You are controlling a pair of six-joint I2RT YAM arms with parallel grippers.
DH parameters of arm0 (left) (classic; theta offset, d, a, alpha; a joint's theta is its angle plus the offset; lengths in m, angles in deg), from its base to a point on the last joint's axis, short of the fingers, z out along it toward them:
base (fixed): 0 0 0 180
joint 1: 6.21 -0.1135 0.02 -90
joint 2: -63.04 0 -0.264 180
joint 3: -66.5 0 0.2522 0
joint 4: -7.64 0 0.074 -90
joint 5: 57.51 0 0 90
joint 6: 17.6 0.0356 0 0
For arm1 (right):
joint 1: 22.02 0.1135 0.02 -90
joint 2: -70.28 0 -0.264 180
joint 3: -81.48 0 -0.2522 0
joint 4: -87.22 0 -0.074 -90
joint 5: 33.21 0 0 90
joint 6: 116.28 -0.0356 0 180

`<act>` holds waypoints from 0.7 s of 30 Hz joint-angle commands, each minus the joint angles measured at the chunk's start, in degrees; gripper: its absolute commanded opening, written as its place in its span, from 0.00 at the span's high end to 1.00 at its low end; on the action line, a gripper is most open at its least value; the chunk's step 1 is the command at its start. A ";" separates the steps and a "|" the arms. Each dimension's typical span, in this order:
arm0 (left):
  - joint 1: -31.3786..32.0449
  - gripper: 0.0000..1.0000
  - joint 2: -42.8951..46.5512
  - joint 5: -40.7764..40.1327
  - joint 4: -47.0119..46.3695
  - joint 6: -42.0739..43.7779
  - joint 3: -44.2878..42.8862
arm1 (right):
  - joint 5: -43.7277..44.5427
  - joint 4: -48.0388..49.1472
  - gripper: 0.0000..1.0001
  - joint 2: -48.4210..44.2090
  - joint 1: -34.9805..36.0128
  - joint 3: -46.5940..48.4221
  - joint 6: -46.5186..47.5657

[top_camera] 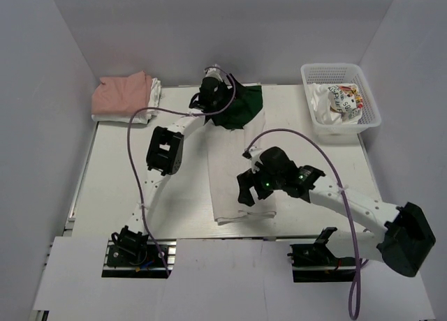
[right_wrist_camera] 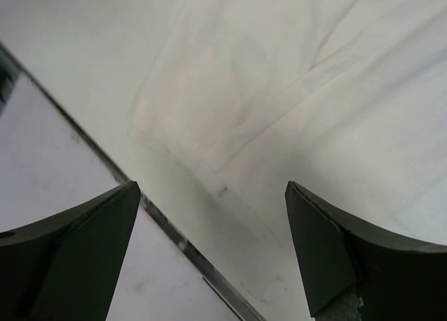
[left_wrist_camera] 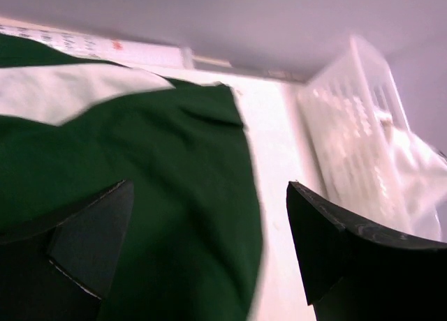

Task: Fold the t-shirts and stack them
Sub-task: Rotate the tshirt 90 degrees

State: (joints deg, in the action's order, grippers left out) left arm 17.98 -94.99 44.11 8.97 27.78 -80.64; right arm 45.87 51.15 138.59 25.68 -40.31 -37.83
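Note:
The large white t-shirt (top_camera: 234, 171) with dark green sleeves lies lengthwise on the middle of the table, folded into a long strip. Its green sleeve (top_camera: 244, 106) spreads at the far end. My left gripper (top_camera: 221, 98) is open just above that green sleeve (left_wrist_camera: 140, 174), holding nothing. My right gripper (top_camera: 246, 194) is open over the near end of the white shirt (right_wrist_camera: 279, 91), close to its near corner, holding nothing. The salmon-pink t-shirt (top_camera: 122, 94) lies folded at the back left, on a white t-shirt (top_camera: 156, 91) that shows at its right edge.
A white plastic basket (top_camera: 335, 68) stands at the back right with a crumpled white printed cloth (top_camera: 342, 101) inside; its wall shows in the left wrist view (left_wrist_camera: 356, 139). The table's front edge (right_wrist_camera: 174, 237) runs just below my right gripper. White walls enclose the table.

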 commanded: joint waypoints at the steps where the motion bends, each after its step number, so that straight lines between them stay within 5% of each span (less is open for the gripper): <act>1: 1.56 0.00 29.11 3.52 12.02 9.81 2.59 | 12.72 1.74 0.10 -3.88 -0.41 -2.42 -11.64; 5: 3.41 0.00 47.74 1.57 26.39 16.75 11.71 | 18.38 1.13 0.10 -11.16 -0.94 -8.40 -19.80; 12: 6.84 0.00 82.29 0.59 25.97 8.86 65.60 | 23.29 -7.40 0.10 -14.51 -1.56 -9.20 -26.68; 16: 10.79 0.00 92.26 6.98 30.17 2.45 82.46 | 23.84 -9.43 0.10 -18.30 -2.00 -10.69 -27.38; 21: 19.47 0.00 92.92 11.85 30.61 -1.34 97.77 | 21.38 -10.30 0.10 -19.71 -2.61 -12.36 -28.27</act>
State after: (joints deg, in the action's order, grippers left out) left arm 32.86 -2.58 50.60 33.87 30.38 12.95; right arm 67.14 42.72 119.29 23.56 -51.80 -64.21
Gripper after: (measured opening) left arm 0.996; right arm 0.902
